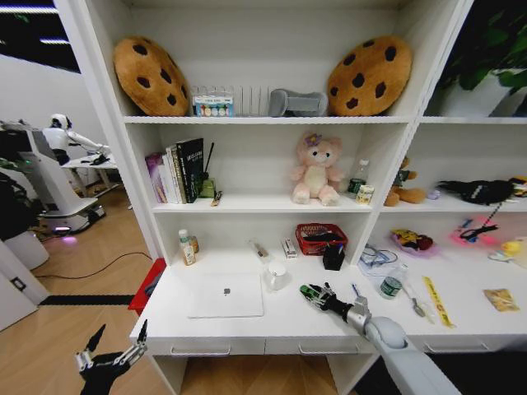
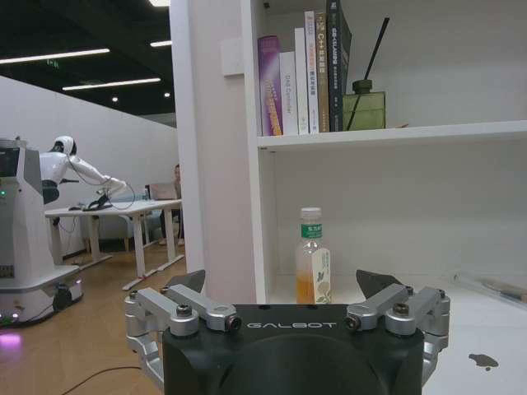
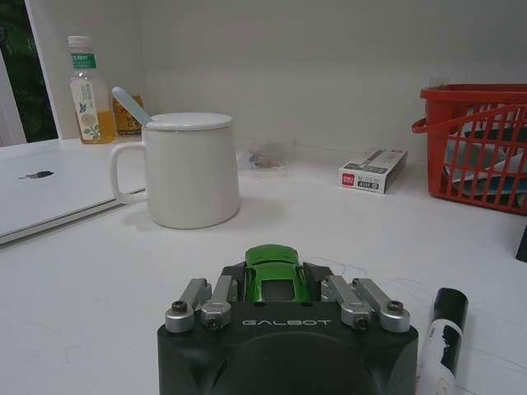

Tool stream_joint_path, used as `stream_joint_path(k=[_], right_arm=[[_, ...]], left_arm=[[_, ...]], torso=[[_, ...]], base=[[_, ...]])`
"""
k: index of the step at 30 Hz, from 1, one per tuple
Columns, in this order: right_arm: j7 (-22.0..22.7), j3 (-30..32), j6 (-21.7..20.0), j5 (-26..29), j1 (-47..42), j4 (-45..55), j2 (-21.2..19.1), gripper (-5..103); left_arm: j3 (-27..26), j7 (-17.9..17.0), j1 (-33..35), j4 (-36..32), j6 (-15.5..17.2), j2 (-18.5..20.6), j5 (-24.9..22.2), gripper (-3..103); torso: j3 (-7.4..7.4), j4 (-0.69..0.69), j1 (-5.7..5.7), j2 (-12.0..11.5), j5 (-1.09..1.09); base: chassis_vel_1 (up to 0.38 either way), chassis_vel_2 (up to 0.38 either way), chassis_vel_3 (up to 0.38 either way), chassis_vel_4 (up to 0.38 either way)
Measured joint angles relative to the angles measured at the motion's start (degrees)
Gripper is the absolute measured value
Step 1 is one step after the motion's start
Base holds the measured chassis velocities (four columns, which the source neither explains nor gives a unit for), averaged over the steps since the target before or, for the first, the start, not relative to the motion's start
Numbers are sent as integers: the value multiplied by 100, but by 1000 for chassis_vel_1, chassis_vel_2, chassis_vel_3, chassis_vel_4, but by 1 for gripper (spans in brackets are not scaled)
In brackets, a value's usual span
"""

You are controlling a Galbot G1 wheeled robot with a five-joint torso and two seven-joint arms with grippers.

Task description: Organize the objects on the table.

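While my right end effector [image 3: 276, 276] rests low on the table [image 1: 288, 317], it grips a small green toy car [image 3: 277, 270] just right of the mug [image 1: 277, 276]. Laptop [image 1: 226, 295] lies closed farther left. Left end effector [image 1: 111, 355] hangs spread wide below the table edge.

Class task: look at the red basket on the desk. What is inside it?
The red basket stands on the table, apart from the right gripper, which is shut on a small green toy car. Through its slatted wall, dark and bluish shapes show inside; the wall and rim hide what they are.
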Motion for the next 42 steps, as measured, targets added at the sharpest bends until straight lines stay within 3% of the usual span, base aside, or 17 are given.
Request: stream_joint_path(k=[2, 3, 20, 24, 29, 31, 36, 39, 40, 42], right_arm=[[0, 4, 0, 1, -7, 0, 2, 44], [0, 30, -3, 14, -43, 3, 11, 37], [22, 646, -138, 506, -481, 856, -275, 36], [242, 957, -365, 1200, -582, 2289, -959, 36], [493, 965, -584, 1697, -190, 2763, -1252, 36], [747, 616, -879, 2352, 628, 2880, -1583, 36], [888, -133, -1128, 2767, 1760, 2543, -1814, 36], [811, -1577, -1363, 3273, 3314, 1729, -1885, 36], [811, -1577, -1363, 3273, 3314, 1729, -1885, 36], [534, -2387, -1409, 3317, 4199, 1046, -1661, 36]], left_arm=[[0, 0, 0, 0, 0, 0, 0, 100], [0, 0, 0, 0, 0, 0, 0, 100], [0, -1, 0, 0, 0, 0, 0, 100], [0, 1, 0, 0, -1, 1, -1, 100], [-1, 0, 0, 0, -1, 1, -1, 100], [-1, -2, 0, 1, -1, 0, -1, 100], [-1, -2, -1, 0, -1, 1, -1, 100], [-1, -2, 0, 0, -1, 0, 0, 100], [-1, -2, 0, 0, -1, 0, 0, 100], [-1, 2, 0, 0, -1, 1, -1, 100]], torso=[[0, 0, 0, 0, 0], [0, -1, 0, 0, 0], [0, -2, 0, 0, 2], [0, 0, 0, 0, 0], [0, -1, 0, 0, 1], [0, 0, 0, 0, 0], [0, -3, 0, 0, 2], [0, 2, 0, 0, -2], [0, 2, 0, 0, -2], [2, -2, 1, 0, 4]], base=[[0, 0, 0, 0], [0, 0, 0, 0], [0, 0, 0, 0], [0, 0, 0, 0], [0, 0, 0, 0], [0, 0, 0, 0], [0, 0, 0, 0], [0, 0, 0, 0], [0, 0, 0, 0], [0, 0, 0, 0]])
